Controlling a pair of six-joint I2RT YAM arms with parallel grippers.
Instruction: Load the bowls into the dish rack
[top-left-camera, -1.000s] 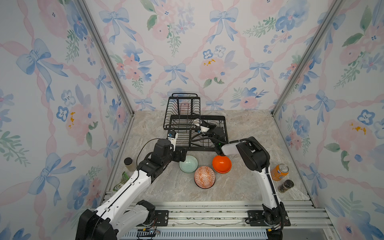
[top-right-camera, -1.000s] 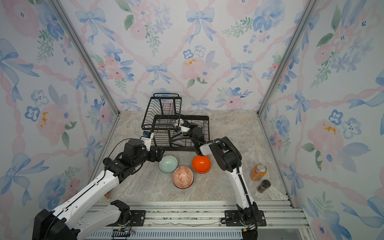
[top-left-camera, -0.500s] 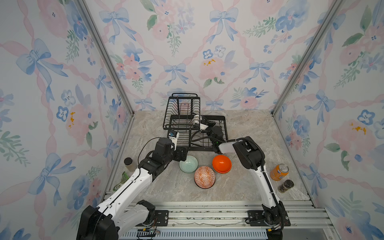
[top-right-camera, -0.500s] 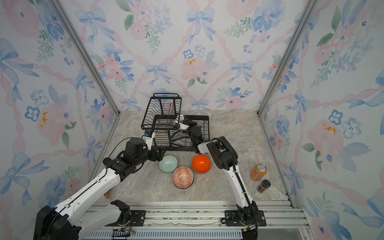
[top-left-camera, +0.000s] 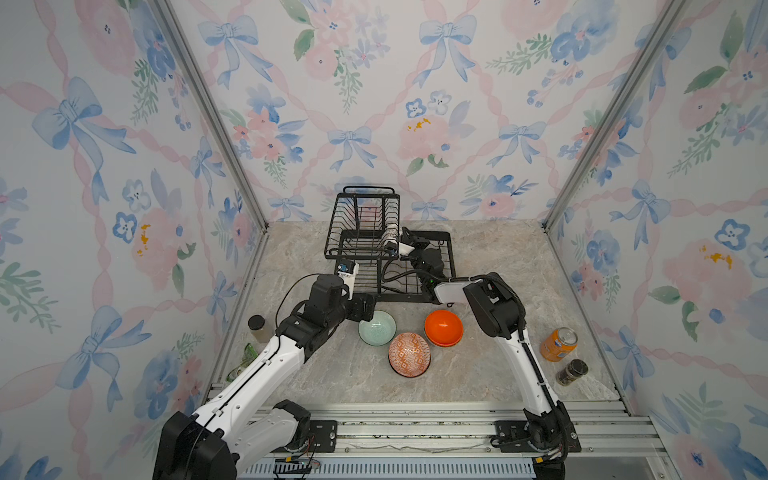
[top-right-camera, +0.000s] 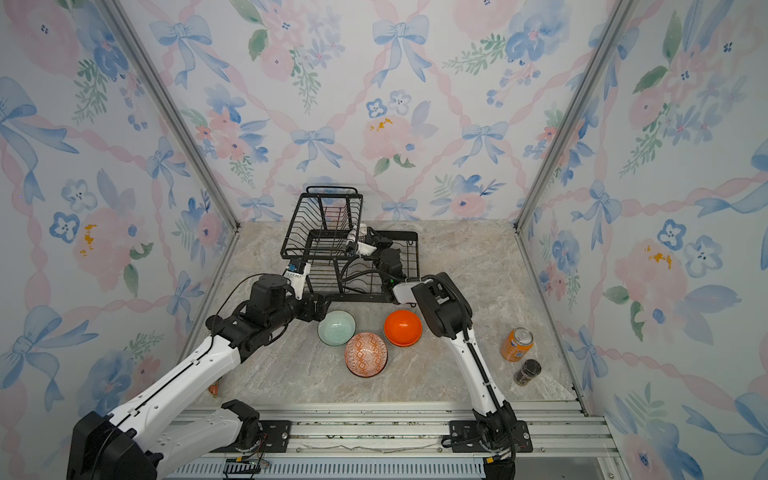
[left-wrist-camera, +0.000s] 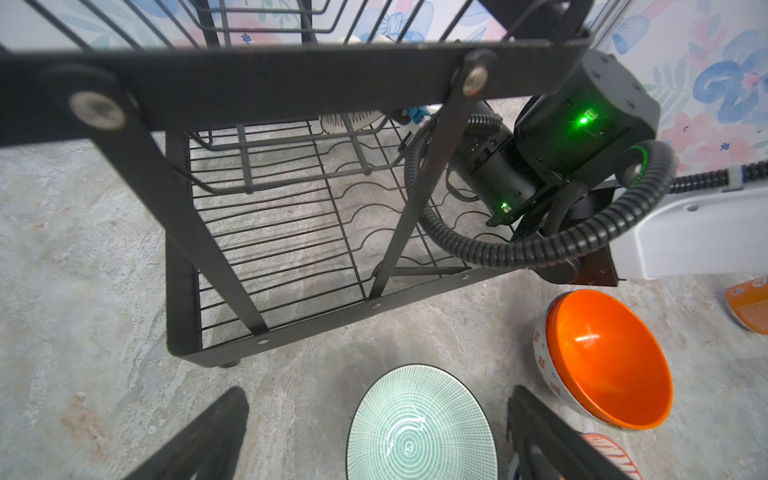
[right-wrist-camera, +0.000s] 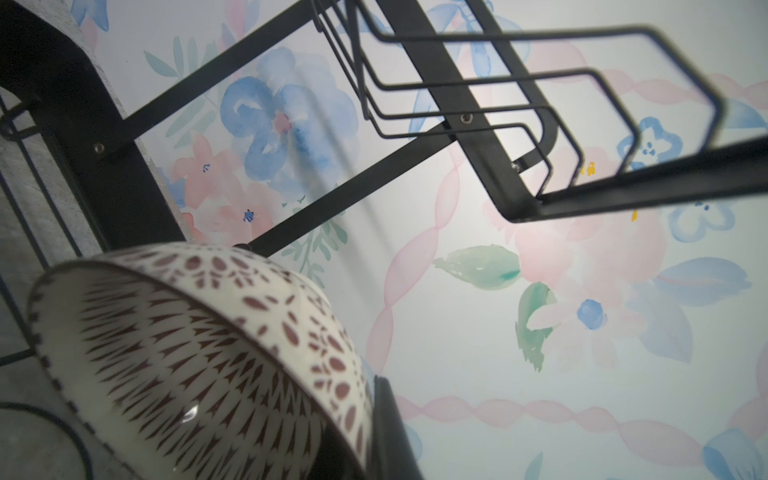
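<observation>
While the right tool (top-left-camera: 402, 248) clamps the patterned bowl (right-wrist-camera: 199, 353) over the lower tray of the rack (left-wrist-camera: 291, 79), seat it between wires before release; the left tool (top-left-camera: 365, 306) gapes beside the mint bowl (top-left-camera: 377, 328).

From here the rack (left-wrist-camera: 291, 83) looks like black metal wire and flat bar with a matt paint finish. The orange bowl (left-wrist-camera: 606, 357) and mint bowl (left-wrist-camera: 419, 428) look glazed and glossy, and the patterned bowl (right-wrist-camera: 199, 353) shines too. The table (left-wrist-camera: 83, 249) looks like matt, veined stone. The can (top-left-camera: 558, 343) has a shiny metal top.
</observation>
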